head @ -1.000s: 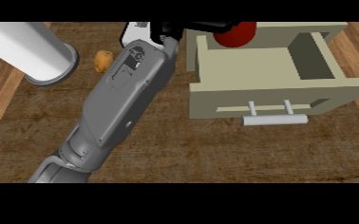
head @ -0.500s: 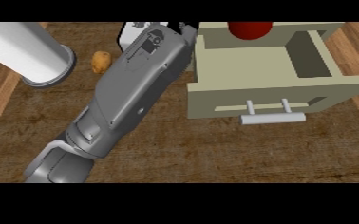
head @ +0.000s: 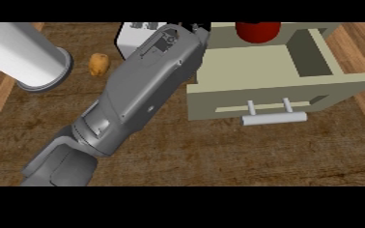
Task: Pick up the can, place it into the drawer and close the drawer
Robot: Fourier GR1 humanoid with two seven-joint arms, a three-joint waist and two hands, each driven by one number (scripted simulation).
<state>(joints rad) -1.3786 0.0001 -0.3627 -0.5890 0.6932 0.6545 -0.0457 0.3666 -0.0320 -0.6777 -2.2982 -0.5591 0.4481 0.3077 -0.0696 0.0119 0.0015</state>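
Head view, steeply down on the counter:
Counter: brown wood-grain top (head: pixel 214 159), bearing everything seen.
Drawer: beige box (head: pixel 242 72) at the right, pulled open, its inside showing from above; the dark strip along its right side is its inner wall.
Handle: pale grey bar (head: pixel 274 118) on two posts, on the drawer's near face.
Can: red (head: pixel 257 31), held up above the drawer near its far edge, cut off by the top of the view; in the left hand.
Left arm: grey forearm (head: pixel 135 96) running from the lower left up to the drawer's far left corner.
Left hand: only a few black fingers (head: pixel 200 27) show past the wrist, at the drawer's far left corner; whether they are curled or straight cannot be told, but they hold the can.
White box: small, pale (head: pixel 135 36), behind the forearm, partly hidden.
Cylinder: large, white (head: pixel 28 58), at the far left, lying tilted.
Potato: small, tan (head: pixel 99 64), between the cylinder and the forearm.
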